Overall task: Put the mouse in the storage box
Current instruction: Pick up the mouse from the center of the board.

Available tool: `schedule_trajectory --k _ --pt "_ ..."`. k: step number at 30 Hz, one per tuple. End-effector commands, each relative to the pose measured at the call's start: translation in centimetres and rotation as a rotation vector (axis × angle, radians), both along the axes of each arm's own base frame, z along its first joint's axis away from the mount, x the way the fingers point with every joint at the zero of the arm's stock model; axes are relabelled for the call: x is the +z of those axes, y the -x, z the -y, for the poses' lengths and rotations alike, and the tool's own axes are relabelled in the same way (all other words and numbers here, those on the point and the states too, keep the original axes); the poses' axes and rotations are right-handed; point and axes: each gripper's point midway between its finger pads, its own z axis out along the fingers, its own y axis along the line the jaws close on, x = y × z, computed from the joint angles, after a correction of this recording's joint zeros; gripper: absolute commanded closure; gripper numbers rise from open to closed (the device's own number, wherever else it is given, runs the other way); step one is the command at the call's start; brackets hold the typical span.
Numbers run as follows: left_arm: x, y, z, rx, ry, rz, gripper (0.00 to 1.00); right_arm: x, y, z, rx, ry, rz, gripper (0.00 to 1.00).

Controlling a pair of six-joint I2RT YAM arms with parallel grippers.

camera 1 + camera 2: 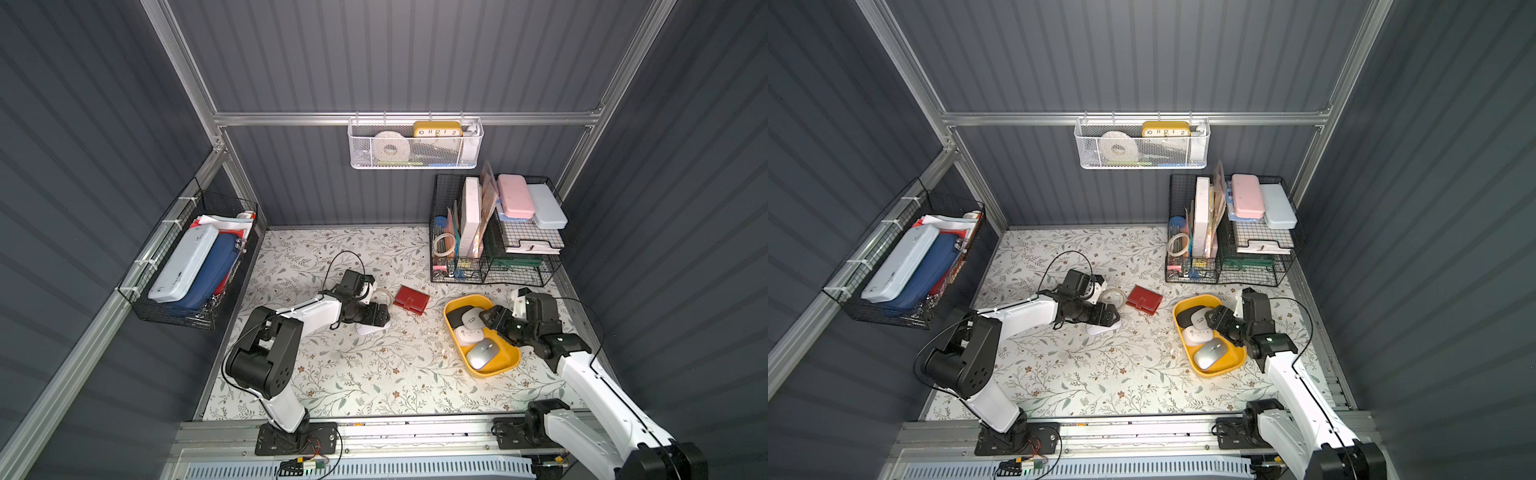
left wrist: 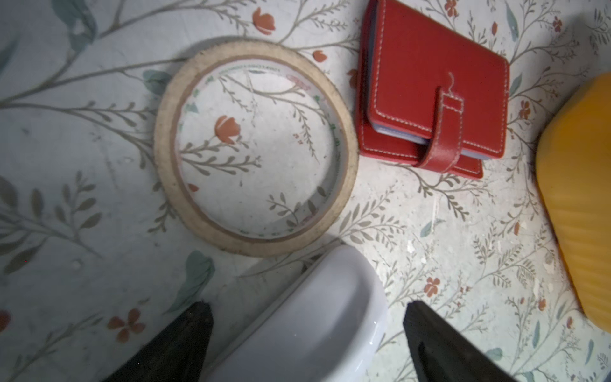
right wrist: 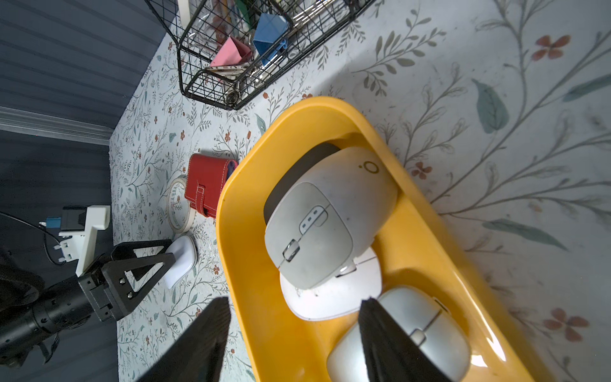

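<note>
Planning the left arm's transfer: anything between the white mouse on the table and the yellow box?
The table between white mouse and storage box looks bare. The red wallet and tape ring lie off to the far side. But the right gripper hangs open over the box and may block the drop.

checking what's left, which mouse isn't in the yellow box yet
The white mouse on the floral table, between the open jaws of the left claw. The other mice all lie inside the yellow storage box.
</note>
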Motion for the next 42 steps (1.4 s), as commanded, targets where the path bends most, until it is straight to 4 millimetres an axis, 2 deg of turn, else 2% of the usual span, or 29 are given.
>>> schedule_trajectory --k 1,6,9,17,32,37,42 --pt "0.4 1.6 0.5 -0.013 0.069 -0.043 0.05 0.9 -0.3 0.3 -0.004 0.019 0.032 0.33" --pt "0.2 4.0 0.1 0.054 0.092 -0.114 0.08 0.9 -0.4 0.3 -0.007 0.017 0.036 0.32" --pt "-0.2 5.5 0.3 0.040 0.031 -0.131 0.08 0.8 -0.6 0.3 -0.007 0.014 0.035 0.32" --pt "-4.1 7.0 -0.1 0.030 -0.277 -0.229 0.10 0.6 -0.8 -0.1 0.000 -0.008 0.018 0.32" --pt "-7.2 8.0 -1.2 0.053 -0.579 -0.282 0.26 0.5 -0.3 0.5 -0.013 0.018 0.021 0.32" --pt "-7.9 8.9 -1.7 0.046 -0.602 -0.303 0.42 0.4 -0.3 0.5 -0.014 0.019 0.019 0.32" --pt "-7.1 8.4 -1.4 0.055 -0.576 -0.270 0.50 0.3 -0.4 0.4 -0.011 0.015 0.015 0.32"
